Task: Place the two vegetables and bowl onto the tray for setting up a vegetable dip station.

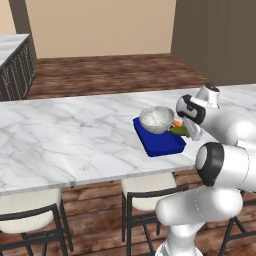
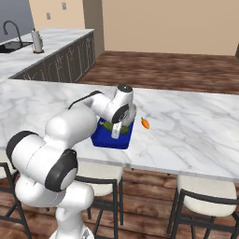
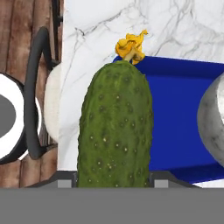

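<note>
The dark green vegetable [image 3: 116, 127], a bumpy cucumber-like piece with a shrivelled yellow flower at its far end, stands right in front of your hand camera, its near end sitting between the 2 dark fingertips [image 3: 64, 180] of the pincer [image 3: 113, 181]. You can read the pincer as clamped on it, each tip flush against a side of the vegetable. In the left base view the same green piece [image 1: 179, 131] is over the right edge of the blue tray [image 1: 161, 144]; whether it rests on the tray floor or hangs just above it you cannot tell.

The speckled grey-white bowl [image 1: 156, 119] sits upright on the far part of the tray, and in the hand view its rounded wall [image 3: 213, 119] shows at the right edge over the blue floor [image 3: 179, 109]. The orange vegetable [image 2: 145, 123] lies on the marble table [image 2: 196, 130] just beside the tray's right side, off the tray; in the left base view it is an orange spot [image 1: 177, 123] between bowl and wrist.

In the right base view the pincer [image 2: 116, 133] points down over the tray [image 2: 112, 140], near the front edge of the table. Below that edge you see 3 pale-seated stools [image 1: 147, 192], one partly cut off at the left, on a wooden floor [image 1: 110, 75].
</note>
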Tool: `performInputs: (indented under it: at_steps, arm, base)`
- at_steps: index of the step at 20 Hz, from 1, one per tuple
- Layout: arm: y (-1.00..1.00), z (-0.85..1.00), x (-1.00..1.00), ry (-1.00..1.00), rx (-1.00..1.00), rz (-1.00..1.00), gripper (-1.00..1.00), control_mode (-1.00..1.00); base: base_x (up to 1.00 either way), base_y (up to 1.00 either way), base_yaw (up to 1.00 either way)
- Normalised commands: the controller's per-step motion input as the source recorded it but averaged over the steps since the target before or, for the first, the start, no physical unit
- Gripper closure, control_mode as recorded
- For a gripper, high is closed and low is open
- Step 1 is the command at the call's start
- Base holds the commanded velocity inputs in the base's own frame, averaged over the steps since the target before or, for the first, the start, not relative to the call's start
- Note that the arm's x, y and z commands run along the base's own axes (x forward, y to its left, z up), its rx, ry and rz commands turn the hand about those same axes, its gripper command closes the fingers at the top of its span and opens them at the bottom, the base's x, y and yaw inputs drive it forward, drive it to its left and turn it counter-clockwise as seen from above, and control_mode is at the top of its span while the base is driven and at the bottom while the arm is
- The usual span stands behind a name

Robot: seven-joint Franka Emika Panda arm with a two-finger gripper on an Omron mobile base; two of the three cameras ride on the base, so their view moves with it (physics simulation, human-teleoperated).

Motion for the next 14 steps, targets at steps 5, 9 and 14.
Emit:
performInputs:
  at_steps: [5,9,14]
  arm:
    - [0.1,0.0,0.28,0.0,-0.02,0.0,1.0,-1.0]
    - [0.0,0.0,0.38,0.0,0.0,0.0,1.0,-1.0]
    - [0.0,0.0,0.25,0.0,0.0,0.0,1.0,-1.0]
  base:
    - [0.0,0.0,0.0]
    - [0.0,0.0,0.0]
    - [0.0,0.0,0.0]
